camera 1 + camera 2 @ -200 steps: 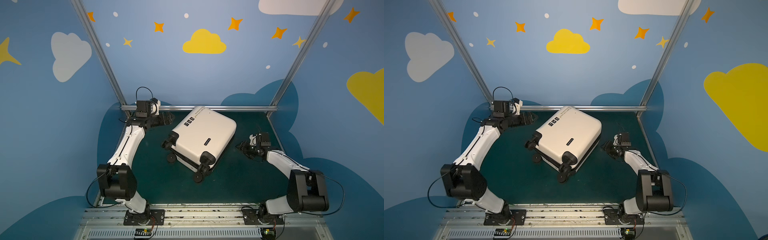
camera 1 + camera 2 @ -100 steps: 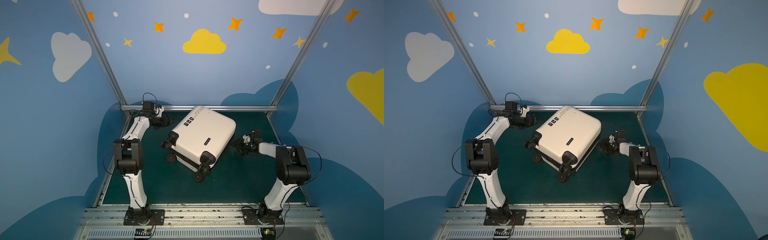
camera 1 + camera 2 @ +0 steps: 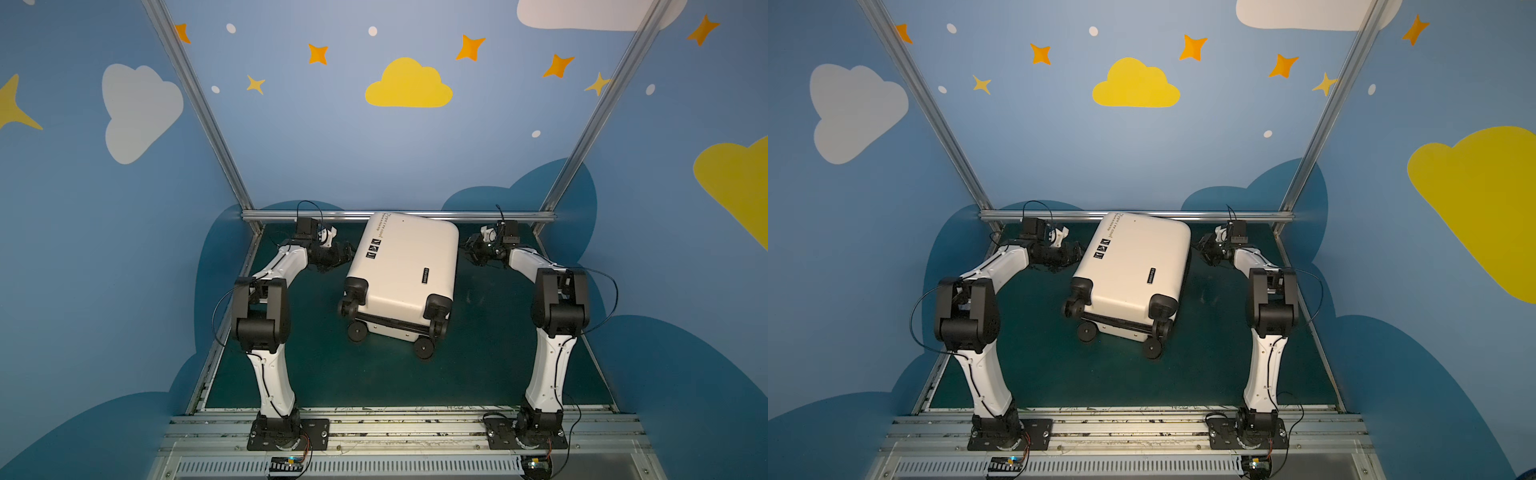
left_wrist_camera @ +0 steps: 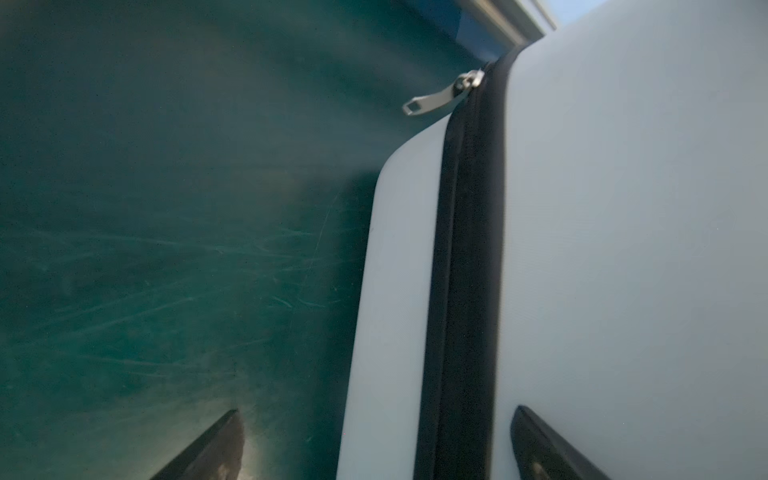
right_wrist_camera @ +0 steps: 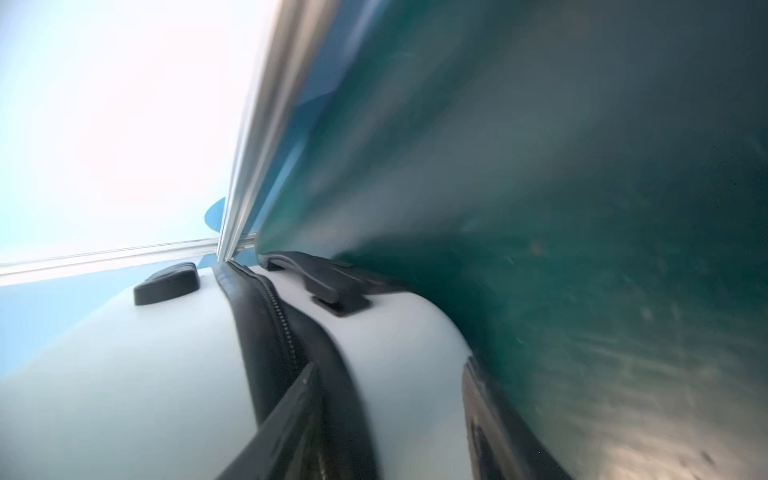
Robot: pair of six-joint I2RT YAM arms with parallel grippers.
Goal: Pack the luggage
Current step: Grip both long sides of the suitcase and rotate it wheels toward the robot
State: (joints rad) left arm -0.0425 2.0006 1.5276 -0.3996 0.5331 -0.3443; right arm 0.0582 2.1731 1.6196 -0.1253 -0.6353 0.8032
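A dark green mat [image 3: 478, 357] fills the lower middle of both top views. A silver rail [image 3: 469, 215] crosses mid-frame behind it. The blue walls [image 3: 332, 158] carry a yellow cloud [image 3: 408, 85] at upper centre, orange stars [image 3: 318, 54], and a grey cloud [image 3: 139, 110] at upper left.

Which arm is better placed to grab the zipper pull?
Left, likely: the open left gripper faces the side of the luggage, zipper pull ahead; the right wrist view shows no pull.

We see two arms, left arm [image 3: 272, 374] and right arm [image 3: 548, 365], with white link shells and bulky black joint housings. Thin black cables [image 3: 213, 319] loop beside them. Black base plates [image 3: 318, 434] carry silver screws. The blurred fingers [image 4: 208, 449] seem plain black.
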